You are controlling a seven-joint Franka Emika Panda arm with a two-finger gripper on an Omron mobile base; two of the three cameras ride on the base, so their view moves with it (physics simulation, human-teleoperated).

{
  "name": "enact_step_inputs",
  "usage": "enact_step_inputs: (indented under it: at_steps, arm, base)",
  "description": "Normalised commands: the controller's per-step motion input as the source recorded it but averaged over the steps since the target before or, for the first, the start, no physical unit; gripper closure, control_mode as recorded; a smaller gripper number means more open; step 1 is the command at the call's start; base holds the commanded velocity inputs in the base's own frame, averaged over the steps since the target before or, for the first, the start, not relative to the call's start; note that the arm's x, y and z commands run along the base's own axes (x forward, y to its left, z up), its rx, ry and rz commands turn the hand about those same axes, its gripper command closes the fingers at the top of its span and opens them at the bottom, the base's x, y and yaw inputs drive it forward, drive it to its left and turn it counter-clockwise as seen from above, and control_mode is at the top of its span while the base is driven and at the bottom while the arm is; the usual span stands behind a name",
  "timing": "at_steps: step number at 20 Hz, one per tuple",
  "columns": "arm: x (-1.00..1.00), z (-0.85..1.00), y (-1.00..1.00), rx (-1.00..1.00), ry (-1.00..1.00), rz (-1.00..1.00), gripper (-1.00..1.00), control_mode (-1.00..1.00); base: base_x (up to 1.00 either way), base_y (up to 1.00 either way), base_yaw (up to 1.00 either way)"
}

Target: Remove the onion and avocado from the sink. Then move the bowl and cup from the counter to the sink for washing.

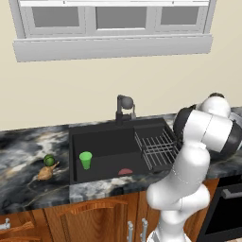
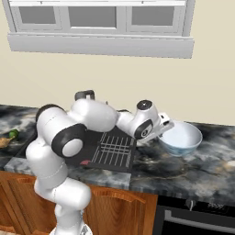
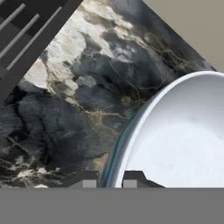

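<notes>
With the gripper [image 3: 111, 179] pinched shut on the near rim of the bowl [image 2: 181, 138], which sits on the counter [image 2: 193, 170] right of the sink [image 1: 101, 142], that thin edge-hold could slip and tip it on lifting

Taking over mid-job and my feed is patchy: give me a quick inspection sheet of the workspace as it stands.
Surface: marbled counter, nothing spilled.
Job's things: onion and avocado on the counter left of the sink; cup upright in the sink; bowl on the counter right of the sink.
Clutter: small red item in the sink.
Grippers: gripper with jaws closed on the bowl's rim.
Cables: nothing seen.
Surroundings: faucet, window, wooden cabinets.
</notes>
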Motion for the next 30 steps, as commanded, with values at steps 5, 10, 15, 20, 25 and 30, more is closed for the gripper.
enact_step_inputs:
  at_steps: [5, 10, 15, 20, 25, 30]
  arm:
    - [-0.12, 0.21, 0.23, -0.03, 0.00, 0.13, 1.00, -1.00]
    - [-0.14, 0.18, 0.23, -0.02, 0.00, 0.12, 1.00, -1.00]
    - [-0.15, 0.16, 0.25, 0.00, 0.00, 0.10, 1.00, -1.00]
    - [-0.18, 0.12, 0.26, 0.00, 0.00, 0.08, 1.00, -1.00]
    - [-0.18, 0.08, 0.28, 0.00, 0.01, 0.07, 1.00, -1.00]
    - [-0.14, 0.06, 0.29, 0.00, 0.02, 0.05, 1.00, -1.00]
  base:
    - [0.00, 0.00, 0.00]
    - [0.00, 0.00, 0.00]
    - [0.00, 0.00, 0.00]
    - [0.00, 0.00, 0.00]
    - [0.00, 0.00, 0.00]
    - [0.00, 0.00, 0.00]
